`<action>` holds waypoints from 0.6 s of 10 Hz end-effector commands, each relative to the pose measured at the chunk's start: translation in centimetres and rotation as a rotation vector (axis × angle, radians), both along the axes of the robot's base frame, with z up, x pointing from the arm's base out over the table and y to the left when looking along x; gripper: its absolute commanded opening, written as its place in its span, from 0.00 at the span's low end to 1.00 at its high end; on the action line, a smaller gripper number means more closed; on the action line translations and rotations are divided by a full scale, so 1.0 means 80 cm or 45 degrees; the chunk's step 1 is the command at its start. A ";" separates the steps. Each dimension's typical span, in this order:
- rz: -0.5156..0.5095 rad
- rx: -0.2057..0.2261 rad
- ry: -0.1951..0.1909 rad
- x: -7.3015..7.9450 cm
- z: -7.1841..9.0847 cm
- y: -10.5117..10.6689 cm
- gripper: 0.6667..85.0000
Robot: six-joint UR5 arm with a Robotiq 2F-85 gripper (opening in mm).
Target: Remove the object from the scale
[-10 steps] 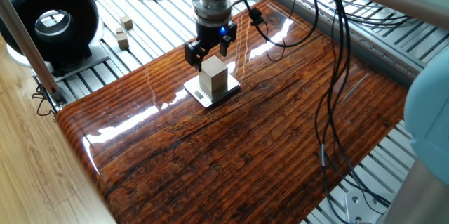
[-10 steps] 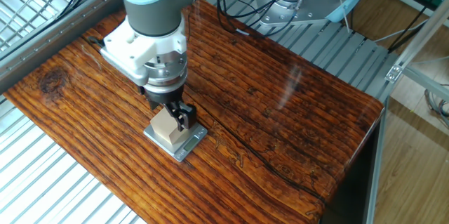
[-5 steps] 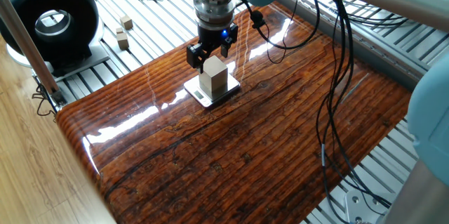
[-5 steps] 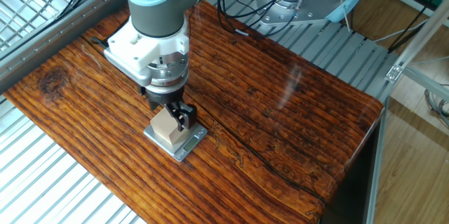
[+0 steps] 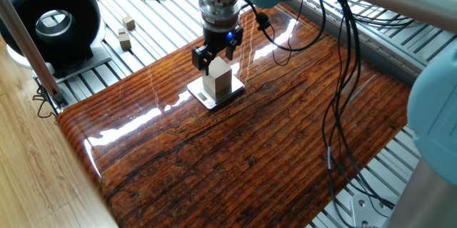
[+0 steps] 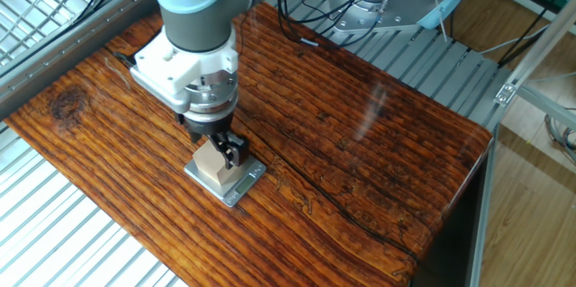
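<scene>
Glossy dark-grained wooden surface (image 5: 235,149) on a ribbed metal bench, cables trailing across the far side. Black ring-shaped device (image 5: 51,24) off at one corner, two small tan cubes (image 5: 126,32) beside it on the metal slats, well apart from the work. UR5 arm (image 6: 193,17) reaching down over the middle of the near edge. Thin silver scale (image 6: 227,179) lying flat on the surface, display strip on one edge. Pale wooden block (image 5: 217,79) standing upright on the scale, not lifted. End effector (image 5: 216,51) just above and around the block's top, fingers spread, one dark finger (image 6: 236,151) showing beside the block's flank; contact with the wood not clear from either view. Step in hand, by judgement: lining up and lowering for the grasp, removal not yet begun. Next move calls for: descent until the fingers straddle the upper part of the block, squarely on opposite faces, firm closure, then a straight lift clear of the plate without dragging the light scale along.
</scene>
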State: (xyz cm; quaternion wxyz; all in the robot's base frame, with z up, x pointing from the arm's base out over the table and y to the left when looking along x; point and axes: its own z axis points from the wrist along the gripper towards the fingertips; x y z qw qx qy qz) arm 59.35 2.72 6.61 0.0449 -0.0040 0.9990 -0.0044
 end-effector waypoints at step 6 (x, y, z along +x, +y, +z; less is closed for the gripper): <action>0.000 0.073 -0.008 -0.001 -0.011 0.013 0.86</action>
